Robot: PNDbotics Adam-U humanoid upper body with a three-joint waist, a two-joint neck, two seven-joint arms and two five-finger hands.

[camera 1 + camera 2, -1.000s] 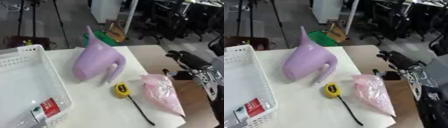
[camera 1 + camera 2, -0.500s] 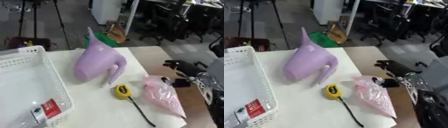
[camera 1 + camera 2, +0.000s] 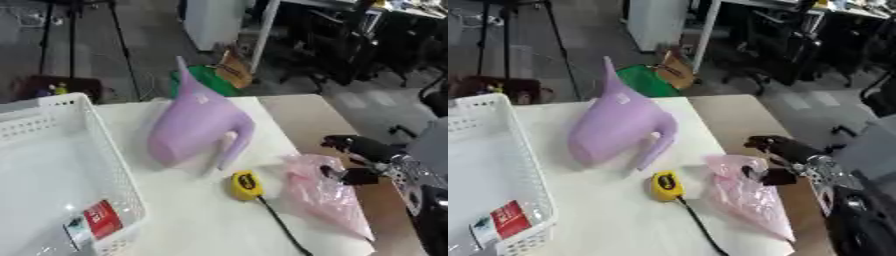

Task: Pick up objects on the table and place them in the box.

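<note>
At table's right edge: right hand (image 3: pixel 785 157), fingers open at pink bag's (image 3: pixel 745 195) top, grip unclear.
Bag axis: toward near-right corner.
Watering can (image 3: pixel 197 127): mid-table, spout far.
Tape measure (image 3: pixel 247 185): yellow, unreadable.
Basket (image 3: pixel 114 165): left edge.

White perforated plastic basket (image 3: pixel 105 145) at left edge, red-labelled container (image 3: pixel 98 221) inside. Lilac plastic watering can (image 3: pixel 197 127) lying centre. Yellow tape measure (image 3: pixel 247 185) below it. Pink plastic bag (image 3: pixel 325 195) lower right.
</note>
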